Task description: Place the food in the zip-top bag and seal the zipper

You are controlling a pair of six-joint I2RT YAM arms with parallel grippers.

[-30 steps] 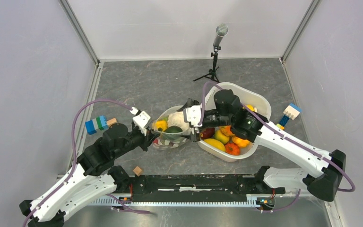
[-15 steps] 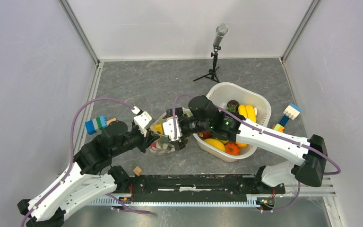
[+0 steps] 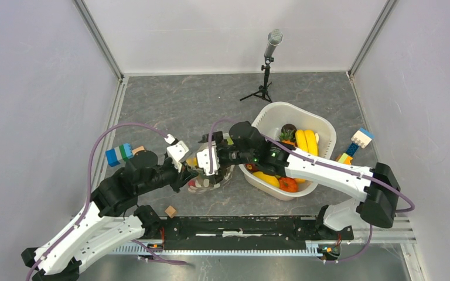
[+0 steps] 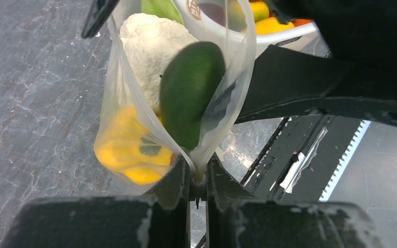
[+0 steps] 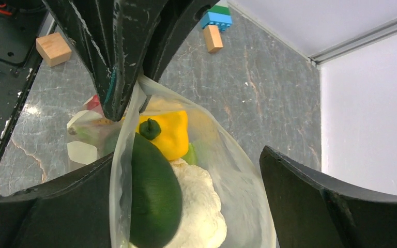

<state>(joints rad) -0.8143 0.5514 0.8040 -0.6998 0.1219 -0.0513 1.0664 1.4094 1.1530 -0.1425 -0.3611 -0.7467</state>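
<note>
Right gripper point(image 3: 210, 161) has swung left off the white plastic basket point(image 3: 323, 125) and now sits over the clear dotted zip-top bag point(image 3: 206, 181).
Left gripper point(image 4: 197, 175) is pinched narrow on the bag's rim, holding the mouth up. Inside are a white toy cauliflower point(image 4: 143, 41), a dark green oval piece point(image 4: 188, 95) and a yellow toy pepper point(image 5: 168, 132). The right claw is spread wide, one finger either side of the open mouth, gripping nothing. Yellow toy bananas point(image 3: 306, 140) lie in the basket, far right.
</note>
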